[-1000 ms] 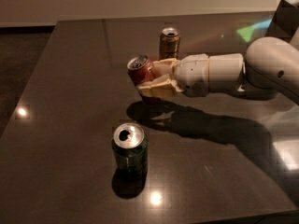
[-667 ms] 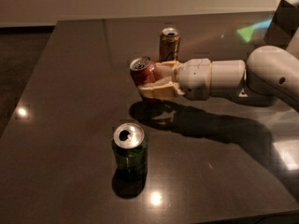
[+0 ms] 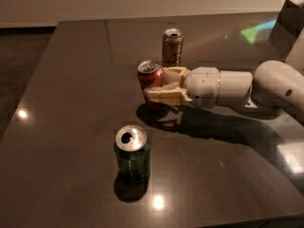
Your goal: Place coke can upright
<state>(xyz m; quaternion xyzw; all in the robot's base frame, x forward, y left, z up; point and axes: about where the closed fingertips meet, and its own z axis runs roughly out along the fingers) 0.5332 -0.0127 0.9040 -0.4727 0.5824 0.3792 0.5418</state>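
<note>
The red coke can [image 3: 149, 76] stands nearly upright in the middle of the dark table [image 3: 71, 80], silver top up. My gripper [image 3: 159, 84] reaches in from the right on a white arm and its cream fingers [image 3: 164, 95] are opening at the can's body from the right side. The can's base is low, close to or on the table surface; I cannot tell whether it touches.
A brown-gold can [image 3: 172, 46] stands upright just behind the gripper. A dark green can [image 3: 132, 153] stands upright nearer the front edge. A dark box [image 3: 289, 25] sits at the far right. The table's left edge drops to the floor.
The gripper and the coke can have lowered slightly towards the table, and the can now stands more upright. The other cans have not moved.
</note>
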